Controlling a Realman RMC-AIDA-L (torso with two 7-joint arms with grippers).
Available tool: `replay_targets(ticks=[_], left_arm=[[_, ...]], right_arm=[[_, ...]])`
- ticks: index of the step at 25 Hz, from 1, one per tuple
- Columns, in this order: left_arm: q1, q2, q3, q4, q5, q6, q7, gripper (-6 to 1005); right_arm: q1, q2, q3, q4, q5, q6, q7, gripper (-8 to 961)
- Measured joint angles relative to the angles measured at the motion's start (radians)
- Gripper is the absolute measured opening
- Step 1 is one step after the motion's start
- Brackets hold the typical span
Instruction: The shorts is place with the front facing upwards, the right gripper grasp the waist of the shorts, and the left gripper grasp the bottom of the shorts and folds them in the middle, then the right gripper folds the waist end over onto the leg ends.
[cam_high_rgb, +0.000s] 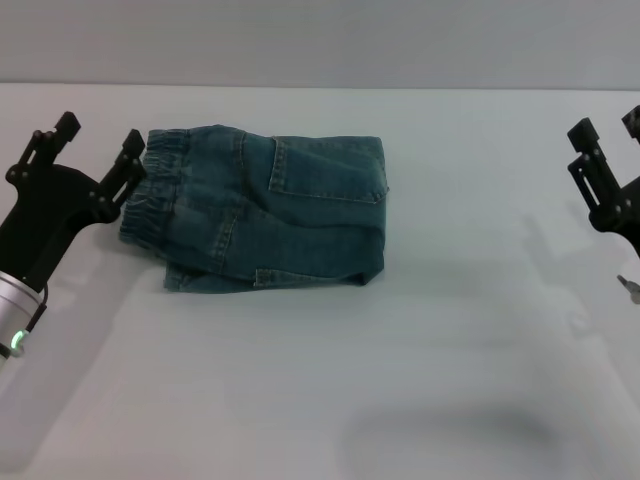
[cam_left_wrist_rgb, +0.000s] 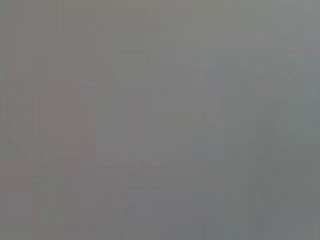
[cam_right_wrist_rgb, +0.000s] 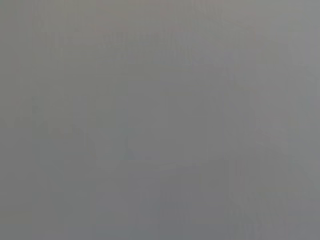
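Shorts (cam_high_rgb: 262, 212) lie folded at upper centre of the table (cam_high_rgb: 450, 380), waist (cam_high_rgb: 150, 190) leftward. Left hand (cam_high_rgb: 98, 145), fingers spread, sits beside the waist; right hand (cam_high_rgb: 608, 140), spread, at right edge. Denim judged soft, moderately heavy; grip the gathered band.

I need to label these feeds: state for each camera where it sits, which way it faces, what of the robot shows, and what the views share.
Head view: on the robot's head, facing forward and down at the white table with the folded shorts; the left gripper shows open beside the waist, the right gripper open at the far right.
Left wrist view: on the left wrist; only featureless grey, no fingers visible.
Right wrist view: on the right wrist; likewise plain grey.
Shared: nothing recognisable appears in more than one view.
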Motion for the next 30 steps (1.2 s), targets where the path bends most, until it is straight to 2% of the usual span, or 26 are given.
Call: replay_targets(ticks=[12, 30], left_arm=[[-0.009, -0.004, -0.006, -0.013, -0.004, 0.064, -0.004, 777], [-0.003, -0.008, 0.011, -0.005, -0.015, 0.073, -0.012, 777]], right_arm=[[-0.007, -0.001, 0.0, -0.02, 0.003, 0.015, -0.031, 601], [0.001, -0.002, -0.017, -0.028, -0.001, 0.042, -0.033, 600]])
